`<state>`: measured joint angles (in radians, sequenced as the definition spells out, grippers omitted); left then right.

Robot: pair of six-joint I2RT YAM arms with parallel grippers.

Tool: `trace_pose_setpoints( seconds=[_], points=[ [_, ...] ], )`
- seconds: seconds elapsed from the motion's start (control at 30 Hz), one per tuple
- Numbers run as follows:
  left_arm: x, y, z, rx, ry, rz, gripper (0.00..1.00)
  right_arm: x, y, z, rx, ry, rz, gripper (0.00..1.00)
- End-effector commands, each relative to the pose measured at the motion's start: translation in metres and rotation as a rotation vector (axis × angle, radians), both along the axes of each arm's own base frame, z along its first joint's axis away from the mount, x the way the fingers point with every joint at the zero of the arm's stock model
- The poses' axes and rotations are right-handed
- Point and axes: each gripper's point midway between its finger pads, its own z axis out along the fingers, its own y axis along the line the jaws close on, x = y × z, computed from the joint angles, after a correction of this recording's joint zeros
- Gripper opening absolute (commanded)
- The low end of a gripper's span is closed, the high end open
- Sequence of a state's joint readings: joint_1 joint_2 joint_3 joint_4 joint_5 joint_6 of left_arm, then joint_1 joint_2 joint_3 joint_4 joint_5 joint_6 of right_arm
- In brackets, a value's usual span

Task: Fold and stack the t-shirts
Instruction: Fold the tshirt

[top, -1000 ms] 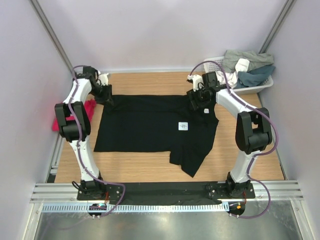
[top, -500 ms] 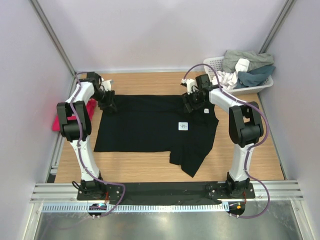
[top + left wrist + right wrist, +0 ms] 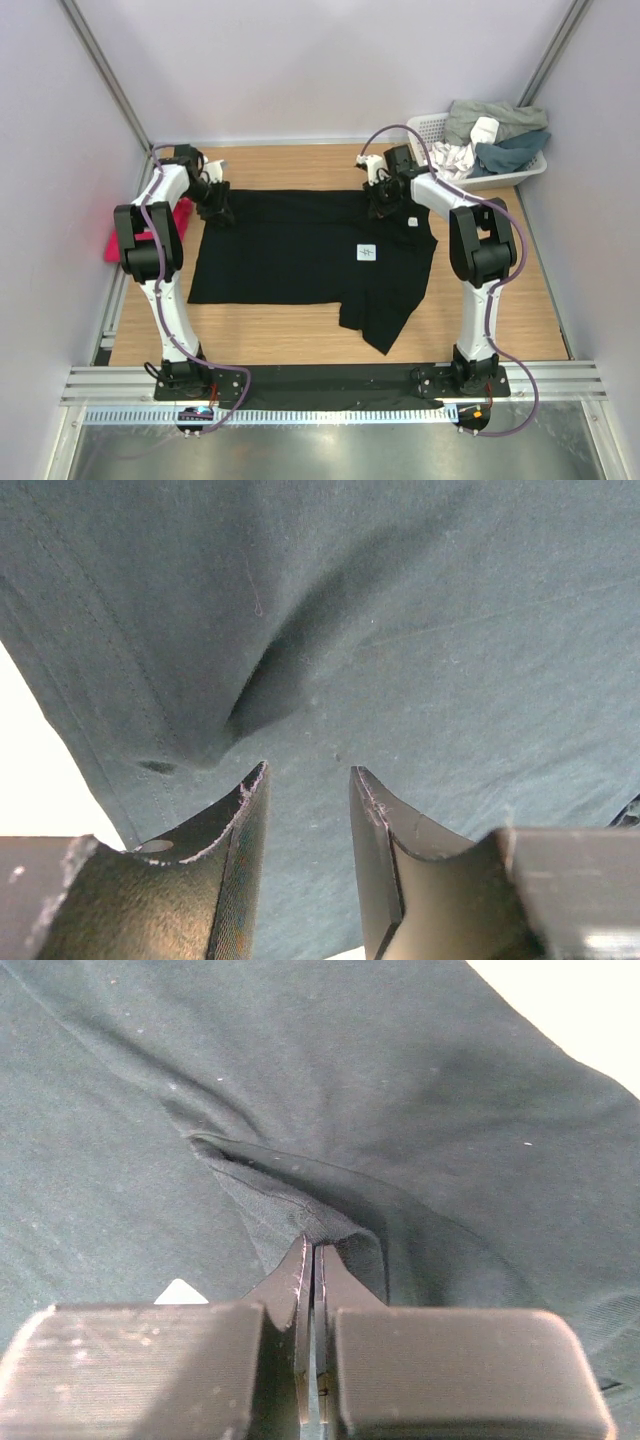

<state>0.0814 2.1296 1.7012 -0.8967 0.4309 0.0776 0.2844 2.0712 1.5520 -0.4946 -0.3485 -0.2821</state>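
Right gripper (image 3: 313, 1247) clamped tight on a raised fold of the black t-shirt (image 3: 290, 250) (far edge). Left gripper (image 3: 308, 780) narrowly parted, nothing pinched, over its far-left corner.

The top camera sat high behind the arms, looking down over the whole bench (image 3: 250, 335). The wrist cameras hung very close above the black shirt (image 3: 290, 250), one peering past the left claw (image 3: 308, 775), one past the right claw (image 3: 314, 1255). All three shared the shirt's far edge.
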Motion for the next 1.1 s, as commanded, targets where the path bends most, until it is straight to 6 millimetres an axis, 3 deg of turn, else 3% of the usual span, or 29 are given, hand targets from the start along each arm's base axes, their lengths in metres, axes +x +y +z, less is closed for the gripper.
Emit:
trace_pose_setpoints(
  seconds=[0.0, 0.27, 0.3, 0.33, 0.4, 0.53, 0.7, 0.77, 0.87, 1.0, 1.07],
  points=[
    [0.011, -0.001, 0.016, -0.012, -0.071, 0.009, 0.38, 0.001, 0.023, 0.039, 0.022, -0.09, 0.039, 0.01],
    [0.016, 0.0, 0.018, -0.018, -0.1, 0.019, 0.38, -0.053, 0.072, 0.053, 0.074, -0.039, 0.101, 0.02],
    [0.017, 0.0, 0.018, -0.017, -0.105, 0.019, 0.38, -0.056, 0.075, 0.054, 0.075, -0.041, 0.1, 0.07],
    [0.017, 0.002, 0.019, -0.019, -0.106, 0.022, 0.38, -0.057, 0.076, 0.055, 0.073, -0.047, 0.1, 0.27],
    [0.016, 0.001, 0.019, -0.019, -0.105, 0.02, 0.38, -0.053, 0.072, 0.057, 0.045, -0.074, 0.083, 0.44],
    [0.019, 0.002, 0.024, -0.012, -0.122, 0.017, 0.38, -0.033, 0.046, 0.082, -0.009, -0.179, 0.001, 0.47],
    [0.024, 0.002, 0.023, -0.021, -0.114, 0.035, 0.38, 0.003, -0.022, 0.1, 0.095, -0.162, -0.287, 0.47],
    [0.024, 0.002, 0.019, -0.028, -0.093, 0.05, 0.38, 0.01, -0.044, 0.093, 0.113, -0.132, -0.344, 0.47],
    [0.028, 0.005, 0.011, -0.013, -0.071, 0.052, 0.38, 0.012, -0.057, 0.077, 0.131, -0.084, -0.371, 0.47],
    [0.044, 0.006, 0.013, -0.011, -0.082, 0.032, 0.38, 0.019, -0.064, 0.054, 0.142, -0.042, -0.383, 0.46],
    [0.057, -0.005, 0.026, -0.071, -0.114, 0.009, 0.38, 0.024, -0.063, 0.042, 0.151, -0.027, -0.378, 0.46]
  ],
)
